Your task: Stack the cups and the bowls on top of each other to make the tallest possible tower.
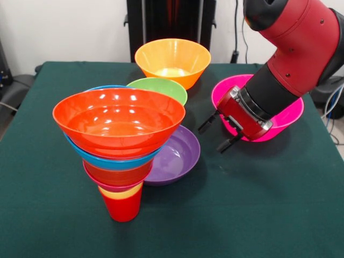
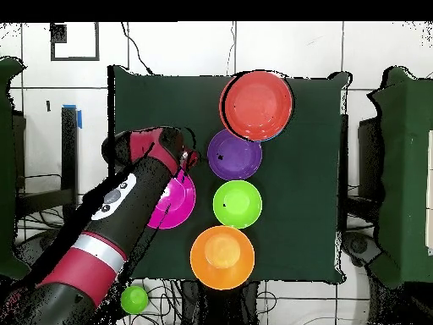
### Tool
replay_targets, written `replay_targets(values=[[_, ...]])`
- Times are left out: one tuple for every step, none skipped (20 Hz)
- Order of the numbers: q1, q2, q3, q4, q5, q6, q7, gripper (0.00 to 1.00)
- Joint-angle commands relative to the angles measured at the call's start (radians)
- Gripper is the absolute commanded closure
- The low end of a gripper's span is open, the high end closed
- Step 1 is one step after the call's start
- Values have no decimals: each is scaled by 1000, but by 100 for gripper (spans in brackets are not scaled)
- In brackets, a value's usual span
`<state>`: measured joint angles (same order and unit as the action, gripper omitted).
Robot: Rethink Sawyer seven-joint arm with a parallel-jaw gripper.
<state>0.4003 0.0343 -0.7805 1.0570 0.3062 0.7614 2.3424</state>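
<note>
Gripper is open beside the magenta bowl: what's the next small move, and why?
Probably ease the gripper toward the purple bowl and line up on its rim. It hangs open and empty between that bowl and the magenta bowl; the purple one lies loose right beside the tower, so the carry would be short.

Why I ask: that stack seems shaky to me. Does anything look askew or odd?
Yes. The tower stands on one narrow red cup and widens upward to a broad orange-red bowl, so it is top-heavy; its upper bowls sit slightly off to the left of the cup. Nothing looks spilled or broken. The open gripper is off to the side, holding nothing.
</note>
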Motion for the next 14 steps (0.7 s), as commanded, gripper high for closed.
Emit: replay_targets(values=[[-31,-1,181,29,-53,-72,-7,0],[-31,0,178,30,-56,-74,-5,0],[-30,1,178,32,-59,-78,-3,0],[-30,2,177,33,-61,-82,-2,0],[-31,5,176,33,-66,-85,-4,0],[-31,6,173,31,-70,-83,-7,0],[-31,7,171,31,-72,-83,-9,0],[-31,8,169,31,-75,-83,-11,0],[-31,9,168,31,-76,-85,-12,0],[-31,11,167,30,-78,-85,-13,0],[-32,13,165,27,-82,-84,-15,0],[-34,16,163,25,-85,-83,-16,0],[-34,16,163,24,-87,-83,-16,0],[-31,19,160,24,-90,-82,-13,0]])
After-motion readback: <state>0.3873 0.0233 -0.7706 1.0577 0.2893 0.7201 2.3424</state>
